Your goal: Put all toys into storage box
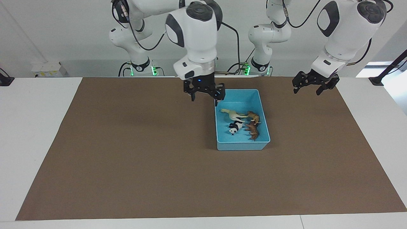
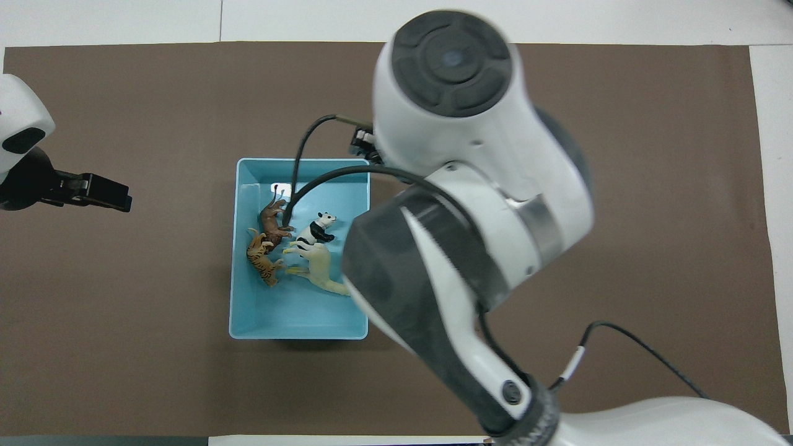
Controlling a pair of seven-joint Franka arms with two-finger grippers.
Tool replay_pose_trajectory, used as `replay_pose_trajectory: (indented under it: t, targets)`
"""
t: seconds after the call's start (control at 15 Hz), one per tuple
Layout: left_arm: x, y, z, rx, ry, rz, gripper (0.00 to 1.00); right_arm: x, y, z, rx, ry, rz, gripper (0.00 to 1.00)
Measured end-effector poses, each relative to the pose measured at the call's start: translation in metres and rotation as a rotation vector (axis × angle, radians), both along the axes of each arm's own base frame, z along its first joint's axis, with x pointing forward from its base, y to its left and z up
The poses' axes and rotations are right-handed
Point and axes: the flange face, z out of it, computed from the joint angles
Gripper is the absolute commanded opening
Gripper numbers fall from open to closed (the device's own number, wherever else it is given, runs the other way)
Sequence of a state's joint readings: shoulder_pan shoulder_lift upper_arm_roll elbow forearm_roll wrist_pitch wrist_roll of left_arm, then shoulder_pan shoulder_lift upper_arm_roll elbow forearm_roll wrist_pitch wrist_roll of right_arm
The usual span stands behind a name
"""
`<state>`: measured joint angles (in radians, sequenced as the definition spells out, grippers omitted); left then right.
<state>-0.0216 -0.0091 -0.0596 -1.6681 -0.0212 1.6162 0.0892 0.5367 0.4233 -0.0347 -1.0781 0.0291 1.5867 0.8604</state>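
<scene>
The light blue storage box (image 1: 242, 145) stands on the brown mat, and it also shows in the overhead view (image 2: 297, 313). All four toys lie inside it: the cream-white horse (image 1: 233, 114) (image 2: 321, 271), the orange tiger (image 1: 253, 117) (image 2: 262, 263), the panda (image 1: 234, 128) (image 2: 316, 232) and the brown lion (image 1: 252, 130) (image 2: 272, 220). My right gripper (image 1: 205, 97) is open and empty, up in the air over the box's rim at the corner farthest from the robots. In the overhead view its arm hides it. My left gripper (image 1: 306, 90) (image 2: 93, 189) is open and empty, waiting over the mat beside the box.
The brown mat (image 1: 127, 159) covers most of the white table. The right arm's bulk hides the mat beside the box in the overhead view, and its cable (image 2: 297, 179) hangs over the box.
</scene>
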Motion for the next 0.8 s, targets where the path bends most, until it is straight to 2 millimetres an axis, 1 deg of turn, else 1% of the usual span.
replay_pose_trajectory:
  t: [0.07,0.2,0.4,0.53,0.6,0.67,0.73,0.8]
  targets:
    - [0.000,0.000,0.000,0.000,0.000,0.000,1.00,0.008,-0.029,0.011,-0.003,-0.006,0.014,1.00]
    - [0.001,0.002,-0.001,0.000,0.001,-0.002,1.00,0.026,-0.093,0.026,-0.014,-0.020,0.073,1.00]
    - [0.001,0.001,-0.001,-0.001,0.001,-0.004,1.00,0.044,-0.206,0.040,-0.047,-0.019,0.235,1.00]
    - [0.001,0.001,-0.001,-0.001,-0.002,-0.005,1.00,0.047,-0.279,0.047,-0.067,-0.028,0.325,1.00]
    - [0.001,0.001,0.000,-0.002,-0.005,-0.005,1.00,0.046,-0.307,0.050,-0.074,-0.029,0.354,1.00]
    - [0.002,0.001,0.000,-0.002,-0.010,-0.005,1.00,0.043,-0.328,0.053,-0.082,-0.027,0.369,1.00]
    - [0.002,0.001,0.001,-0.002,-0.016,-0.005,1.00,0.037,-0.344,0.056,-0.085,-0.016,0.369,1.00]
    - [0.003,0.001,0.002,-0.003,-0.023,-0.006,1.00,0.028,-0.357,0.060,-0.083,0.002,0.366,1.00]
